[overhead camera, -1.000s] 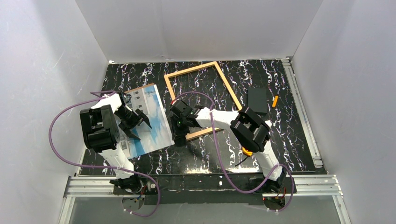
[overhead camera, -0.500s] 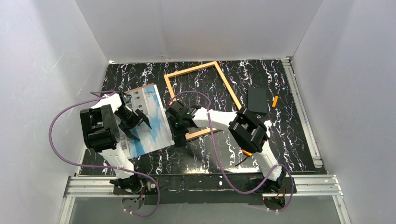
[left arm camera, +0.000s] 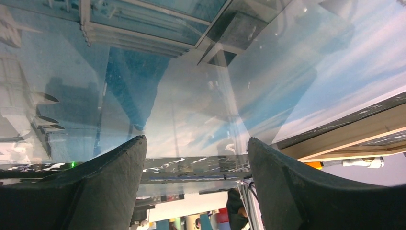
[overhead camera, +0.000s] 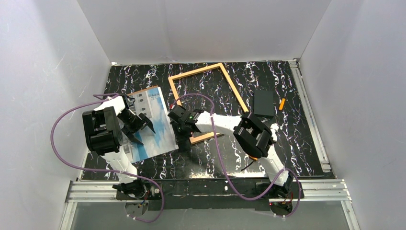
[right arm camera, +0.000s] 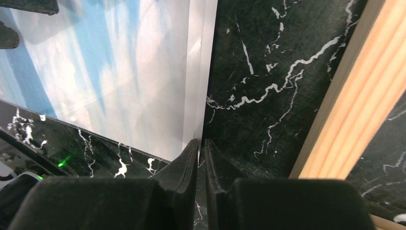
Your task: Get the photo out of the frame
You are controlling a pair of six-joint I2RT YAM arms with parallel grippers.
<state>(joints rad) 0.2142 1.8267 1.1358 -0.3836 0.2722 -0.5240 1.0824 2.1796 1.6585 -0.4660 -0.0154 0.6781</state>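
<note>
The photo (overhead camera: 151,120), blue sky and white clouds, lies on the black marbled table left of the frame and outside it. The frame (overhead camera: 194,70) of light-orange wood lies empty at the middle back; one strip also shows in the right wrist view (right arm camera: 354,96). My left gripper (overhead camera: 143,134) is open and hovers over the photo's near part (left arm camera: 191,72), its fingers (left arm camera: 105,182) wide apart. My right gripper (overhead camera: 183,143) is shut, and the photo's right edge (right arm camera: 196,86) runs into the thin gap between its fingertips (right arm camera: 189,158) near the photo's near-right corner.
A small black rectangle (overhead camera: 264,103) and a small orange item (overhead camera: 282,104) lie right of the frame. White walls close in the table on three sides. A metal rail (overhead camera: 311,115) runs along the right edge. Purple cables loop off both arms.
My right arm and gripper have shifted a little to the left, toward the photo's right edge. The photo, the frame and my left gripper have not visibly moved.
</note>
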